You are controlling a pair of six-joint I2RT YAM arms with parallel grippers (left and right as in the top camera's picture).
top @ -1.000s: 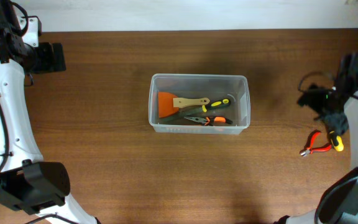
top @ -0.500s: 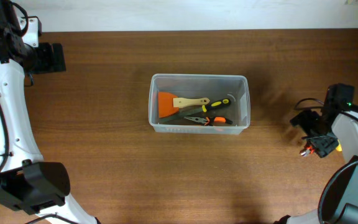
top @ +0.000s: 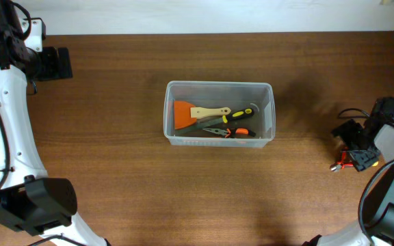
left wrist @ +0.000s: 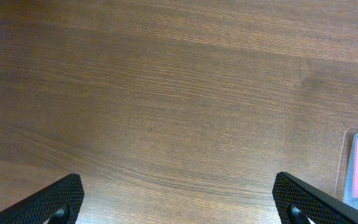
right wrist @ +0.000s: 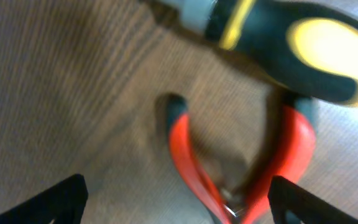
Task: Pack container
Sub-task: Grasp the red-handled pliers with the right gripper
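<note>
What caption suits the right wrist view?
Right gripper open over red-handled pliers and a black-and-yellow tool handle on the wooden table.

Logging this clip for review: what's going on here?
The right gripper hovers with open fingers just above the red-handled pliers, which lie on the table by a yellow-and-black tool; nothing is gripped yet. The container mid-table already holds an orange scraper and other tools. The left gripper is open over bare wood, left of the container.

White shells cover the left arm (top: 5, 123) and right arm (top: 392, 141), with black joints and thin black cables (top: 346, 111). The left pincer (left wrist: 179, 208) has black, cross-hatched fingertips (left wrist: 61, 199).
</note>
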